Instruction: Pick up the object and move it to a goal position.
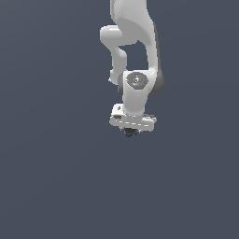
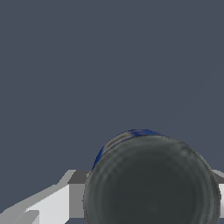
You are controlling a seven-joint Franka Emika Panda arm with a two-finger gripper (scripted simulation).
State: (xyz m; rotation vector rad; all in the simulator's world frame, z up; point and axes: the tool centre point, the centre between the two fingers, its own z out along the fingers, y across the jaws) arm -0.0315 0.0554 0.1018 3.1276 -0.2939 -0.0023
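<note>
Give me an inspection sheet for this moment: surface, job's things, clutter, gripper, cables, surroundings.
Surface: plain dark grey-blue ground fills both views; no edge or marking seen.
Job's things: small round dark object with a bluish glint sits right under the gripper in the exterior view; in the wrist view it is a large can seen end-on, with a dark grey lid and a blue side, close to the camera. No goal marker seen.
Clutter: nothing seen.
Gripper: white gripper points down over the object; pale finger parts flank the can in the wrist view, but whether the jaws press on it cannot be told.
Cables: nothing seen.
Surroundings: only the white arm coming from above; nothing else seen.
</note>
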